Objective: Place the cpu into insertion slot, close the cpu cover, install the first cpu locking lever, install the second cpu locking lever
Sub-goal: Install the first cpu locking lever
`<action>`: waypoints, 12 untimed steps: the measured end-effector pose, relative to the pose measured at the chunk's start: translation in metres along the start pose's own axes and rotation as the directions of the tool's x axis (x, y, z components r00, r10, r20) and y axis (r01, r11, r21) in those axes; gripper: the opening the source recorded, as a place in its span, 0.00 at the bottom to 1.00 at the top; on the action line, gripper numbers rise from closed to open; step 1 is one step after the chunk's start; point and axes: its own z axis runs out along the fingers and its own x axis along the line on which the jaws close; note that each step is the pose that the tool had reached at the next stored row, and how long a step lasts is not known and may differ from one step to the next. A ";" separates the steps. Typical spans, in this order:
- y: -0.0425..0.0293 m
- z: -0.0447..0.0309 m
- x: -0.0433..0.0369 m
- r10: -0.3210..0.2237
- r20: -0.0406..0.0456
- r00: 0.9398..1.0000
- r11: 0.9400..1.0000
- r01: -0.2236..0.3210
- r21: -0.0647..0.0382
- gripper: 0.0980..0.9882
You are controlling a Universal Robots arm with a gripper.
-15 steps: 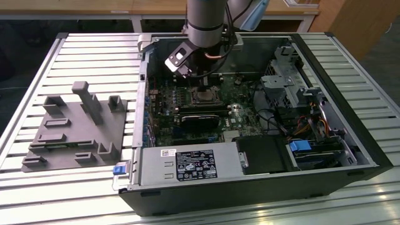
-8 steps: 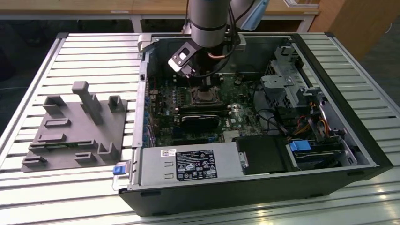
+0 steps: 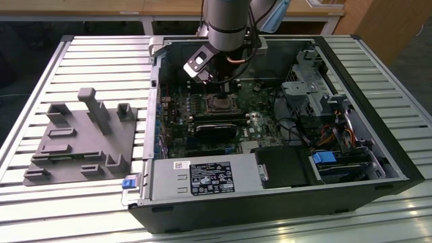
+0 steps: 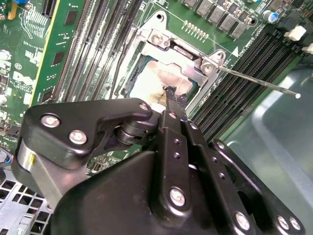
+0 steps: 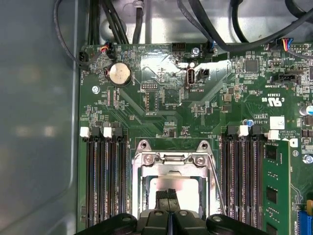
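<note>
The cpu (image 5: 168,185) sat in the insertion slot (image 5: 145,193), its silver top smeared pale, directly under the tips of the hand (image 4: 173,95). I saw the hand clenched, its two black fingertips pressed together with nothing between them. They were on or just above the chip's top; I could not tell which. The cpu cover (image 5: 171,159) lay down around the chip, framing it. One thin locking lever (image 4: 259,81) ran out to one side of the hand, its free end over the long black memory slots (image 5: 105,181) that flanked the socket on both sides.

All of this sat on the green board (image 5: 161,98) inside the open computer case (image 3: 398,152), which stood on the slatted bench (image 3: 101,55). In the same case, well apart from the hand, a silver power supply box (image 3: 202,179) carried a black label with white print. A grey fixture (image 3: 81,142) lay on the bench outside the case, well apart from the hand, toward the exterior view's left.
</note>
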 end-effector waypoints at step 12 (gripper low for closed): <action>0.0006 -0.0060 0.0004 0.000 0.000 1.000 1.000 0.000 0.000 0.01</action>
